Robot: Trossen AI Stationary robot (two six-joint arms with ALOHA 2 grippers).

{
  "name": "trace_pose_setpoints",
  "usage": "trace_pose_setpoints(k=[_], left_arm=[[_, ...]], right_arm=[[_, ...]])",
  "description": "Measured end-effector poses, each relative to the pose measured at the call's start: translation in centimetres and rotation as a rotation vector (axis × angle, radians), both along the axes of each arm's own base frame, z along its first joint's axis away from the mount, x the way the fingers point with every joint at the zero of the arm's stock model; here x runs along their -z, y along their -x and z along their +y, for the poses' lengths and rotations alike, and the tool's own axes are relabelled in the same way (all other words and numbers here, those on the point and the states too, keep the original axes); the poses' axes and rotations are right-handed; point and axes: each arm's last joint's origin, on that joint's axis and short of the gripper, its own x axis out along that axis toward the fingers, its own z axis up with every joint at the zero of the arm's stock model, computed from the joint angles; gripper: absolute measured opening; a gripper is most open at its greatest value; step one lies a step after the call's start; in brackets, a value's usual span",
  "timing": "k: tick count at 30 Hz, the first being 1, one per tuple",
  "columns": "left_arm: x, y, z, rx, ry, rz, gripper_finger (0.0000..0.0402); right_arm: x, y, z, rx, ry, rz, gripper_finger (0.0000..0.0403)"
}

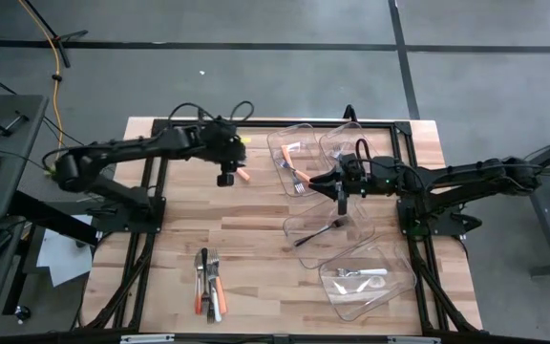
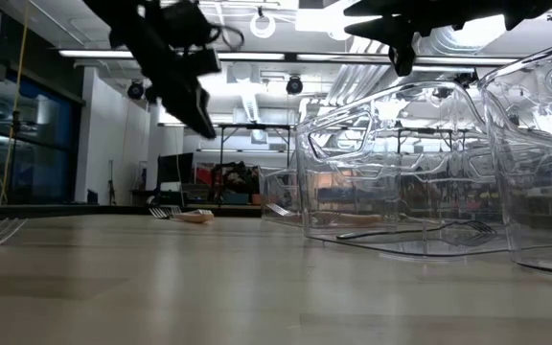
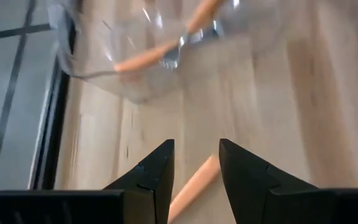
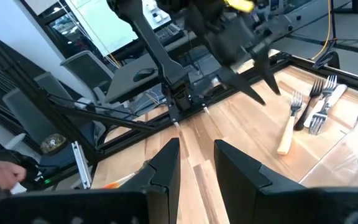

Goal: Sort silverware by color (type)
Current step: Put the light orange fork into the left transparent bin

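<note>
An orange-handled piece of silverware [image 1: 243,175] lies flat on the table's far left part; it also shows in the low view [image 2: 195,218]. My left gripper [image 1: 225,178] hangs part open well above it, and the orange handle [image 3: 194,182] shows between its fingers [image 3: 157,174], apart from them. My right gripper [image 1: 342,199] is open and empty, raised over the clear bins; its fingers show in the right wrist view [image 4: 197,163]. A pile of silverware with orange, white and metal handles [image 1: 208,283] lies near the front edge.
Several clear plastic bins stand at the right. One at the far side [image 1: 294,158] holds orange-handled pieces [image 3: 160,53], one in the middle [image 1: 325,227] holds a dark fork [image 1: 318,232], and one near the front [image 1: 366,282] holds white-handled pieces. A black frame [image 1: 156,182] edges the table.
</note>
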Motion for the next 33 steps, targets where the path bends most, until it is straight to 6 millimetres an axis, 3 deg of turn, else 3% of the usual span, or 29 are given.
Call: trace_pose_setpoints(k=[5, 12, 18, 27, 33], left_arm=[[3.0, -0.8, 1.2, 0.068, 0.065, 0.105, 0.0115], [6.0, -1.3, 2.4, 0.023, 0.195, 0.169, 0.0115], [6.8, -1.4, 2.6, 0.018, 0.205, 0.188, 0.0121], [8.3, -1.6, 2.9, 0.076, 0.186, 0.248, 0.0167], [8.3, -1.9, 3.1, 0.165, 0.117, 0.241, 0.019]], right_arm=[[0.1, 0.0, 0.0, 0.001, -0.013, 0.015, 0.0083], [1.0, 0.2, 0.0, 0.003, -0.017, 0.107, 0.0083], [1.1, 0.2, 0.0, 0.002, -0.017, 0.119, 0.0083], [1.1, 0.2, 0.0, 0.003, -0.02, 0.119, 0.0083], [1.1, 0.2, -0.1, 0.051, -0.035, 0.117, 0.0083]])
